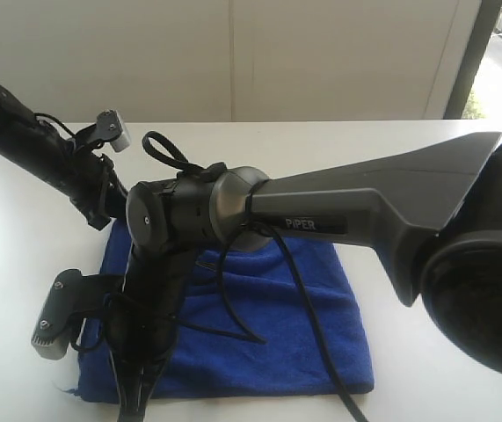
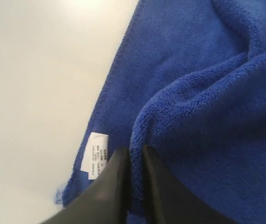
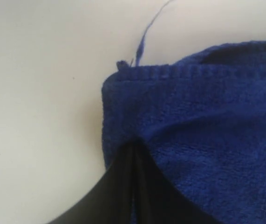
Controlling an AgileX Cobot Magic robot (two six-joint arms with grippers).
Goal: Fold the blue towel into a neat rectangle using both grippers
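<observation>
We find the towel [image 1: 268,325] lying on the worktop [image 1: 321,141] with both claws at its left side, the left claw [image 2: 133,154] pinched on a raised fold beside the label [image 2: 95,161] and the right claw [image 3: 133,149] shut on cloth near a corner, so the free cloth lies to their right.

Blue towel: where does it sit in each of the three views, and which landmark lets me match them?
Exterior view: blue towel lower centre, partly behind the right arm.
Left wrist view: covers most of the picture; left hand pinches a fold beside the white label.
Right wrist view: its hemmed corner lies ahead of the right hand, which pinches it.
Shared landmark: the white table under it.
</observation>
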